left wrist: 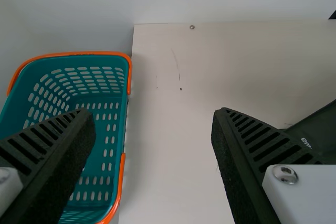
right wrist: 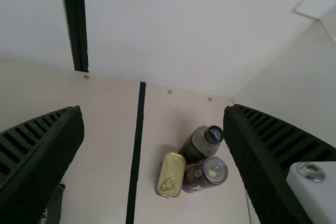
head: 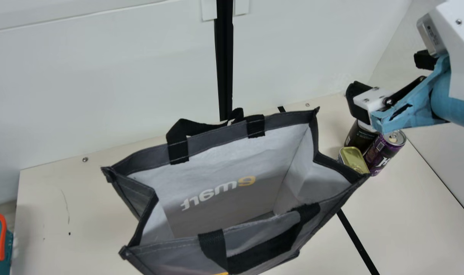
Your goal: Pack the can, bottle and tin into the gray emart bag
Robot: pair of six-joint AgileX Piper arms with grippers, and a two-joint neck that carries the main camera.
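Can, bottle and tin, 3 goods clustered on the bench, sit beside the bag, its mouth open presumably for loading; right tool and left tool (empty) spread wide.

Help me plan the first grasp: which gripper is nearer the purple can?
Right. The right gripper is raised near the purple can; the left gripper is beyond the gray bag, toward the teal basket.
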